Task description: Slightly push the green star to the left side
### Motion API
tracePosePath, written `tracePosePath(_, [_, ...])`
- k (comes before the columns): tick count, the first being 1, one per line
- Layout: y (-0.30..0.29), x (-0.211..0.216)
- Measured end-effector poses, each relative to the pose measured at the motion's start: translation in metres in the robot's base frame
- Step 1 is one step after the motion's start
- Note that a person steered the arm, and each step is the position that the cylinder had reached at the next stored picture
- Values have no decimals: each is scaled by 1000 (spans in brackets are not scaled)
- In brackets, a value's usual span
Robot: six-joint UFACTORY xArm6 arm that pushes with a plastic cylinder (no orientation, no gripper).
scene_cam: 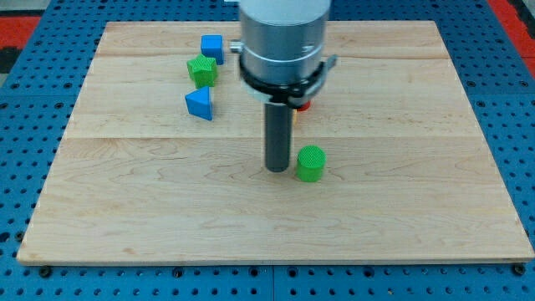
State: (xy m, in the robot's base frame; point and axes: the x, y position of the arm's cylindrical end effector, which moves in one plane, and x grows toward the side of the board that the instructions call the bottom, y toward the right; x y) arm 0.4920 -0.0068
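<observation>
The green star [201,71] lies on the wooden board [401,209] at the view's upper left, between a blue cube [212,47] just above it and a blue triangle [199,104] below it. My tip [277,170] rests on the board near the middle, well to the right of and below the green star. A green cylinder [310,163] stands right beside my tip, on its right. A red block [303,104] and a sliver of yellow beside it [294,114] peek out from behind the arm, mostly hidden.
The board is surrounded by a blue pegboard table [33,125]. The arm's wide grey body [282,42] covers the board's top centre.
</observation>
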Motion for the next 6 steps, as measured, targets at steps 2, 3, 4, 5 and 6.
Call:
tracePosePath(2, [-67,-36])
tracePosePath(3, [-51,-64])
tracePosePath(4, [-47,-76])
tracePosePath(5, [-47,-77])
tracePosePath(6, [-47,-88])
